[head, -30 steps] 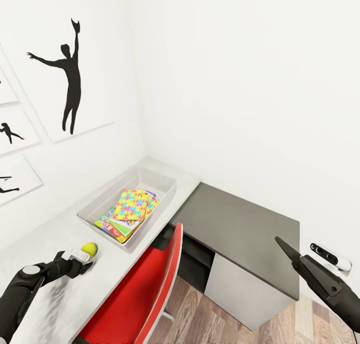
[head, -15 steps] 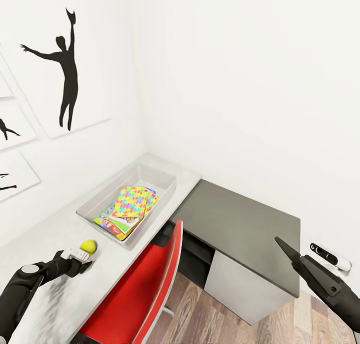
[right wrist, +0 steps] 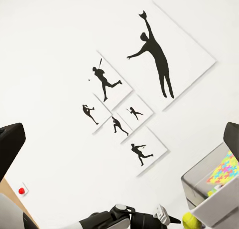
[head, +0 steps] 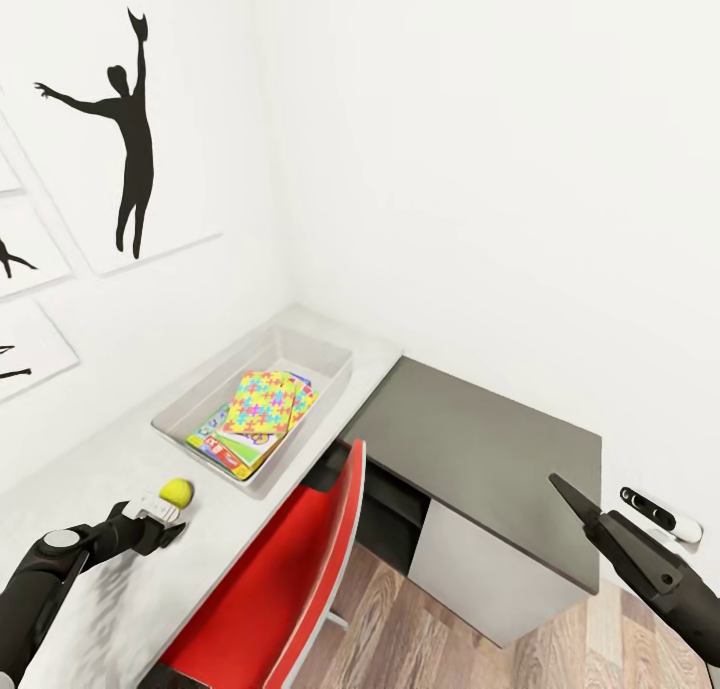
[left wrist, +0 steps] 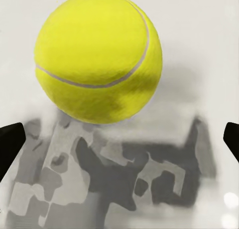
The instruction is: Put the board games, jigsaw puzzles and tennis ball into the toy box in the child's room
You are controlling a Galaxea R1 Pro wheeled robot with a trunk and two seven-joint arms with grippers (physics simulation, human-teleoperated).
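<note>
The job looks well along. The toy box point(head: 318, 356) sits on the pale table point(head: 120, 469) against the wall with the silhouette pictures point(head: 125, 134), and it already holds a stack of toys: a jigsaw puzzle point(head: 262, 405) in yellow, blue, pink and green lies on top, with the corner of a second puzzle sheet point(head: 303, 401) peeping out beside it, and a board game point(head: 228, 447) with red, green and yellow print lies under them, towards the near end of the box. How many game boxes are in that stack cannot be read from the head view (only one printed face is plain).

Left outside is the tennis ball point(head: 177, 490), resting on the table near the toy box's near end. The left gripper point(head: 160, 515) is just beside the ball, its tips pointing towards it. In the left wrist view the ball point(left wrist: 98, 57) fills the upper part of the picture and the dark fingertips point(left wrist: 10, 146) stand wide apart at the two edges, so the tool is spread open and has hold of nothing; the ball lies beyond the tips, not between them.

The right gripper point(head: 572, 499) hangs over the lower dark grey top point(head: 480, 459), at its right-hand end, well away from the red chair point(head: 300, 559); its fingers point(right wrist: 11, 146) are also parted and empty
</note>
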